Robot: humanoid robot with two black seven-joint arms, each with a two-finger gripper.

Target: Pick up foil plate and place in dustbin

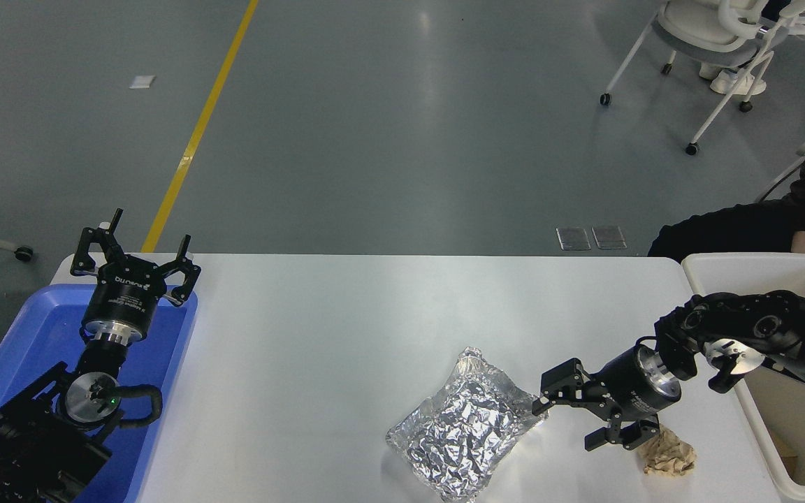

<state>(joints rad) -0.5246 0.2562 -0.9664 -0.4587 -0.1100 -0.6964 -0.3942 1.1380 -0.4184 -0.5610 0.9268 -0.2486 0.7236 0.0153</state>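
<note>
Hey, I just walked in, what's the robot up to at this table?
The right end effector is open and low over the white table, right at the near-right corner of the foil plate, which lies flat and not yet gripped. A crumpled tan paper ball sits just beside the end effector. The dustbin waits at the table's right edge. The left end effector is parked, open, over the blue tray.

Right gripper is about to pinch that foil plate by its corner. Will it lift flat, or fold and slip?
The foil plate is thin, crinkled sheet, so it is probably very light but floppy. Pinched at the right corner beside the open right gripper, it will likely sag or bend. The creases should give the jaws some bite, so slipping seems unlikely.
</note>
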